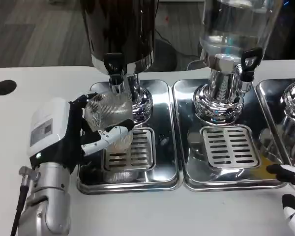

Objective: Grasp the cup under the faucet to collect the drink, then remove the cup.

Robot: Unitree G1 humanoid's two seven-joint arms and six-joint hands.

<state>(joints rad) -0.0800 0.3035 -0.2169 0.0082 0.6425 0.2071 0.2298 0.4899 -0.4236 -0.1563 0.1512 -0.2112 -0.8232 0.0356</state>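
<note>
Now the left hand (76, 130) grasps the clear cup (109, 112) under the black faucet (114, 66), above the tray's (164, 147) grate (132, 150). At the frame's lower right, the right hand (291, 189) shows only fingertips; it's open.

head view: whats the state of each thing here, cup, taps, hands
cup: clear, held up under the dark dispenser's faucet
left hand: grips the cup
faucet: above the cup, no stream visible
clear dispenser tap: nothing under it
right hand: low at the edge, holds nothing visible

The cup (109, 114) sits under the left faucet (115, 69), above the drip grate (132, 150).
</note>
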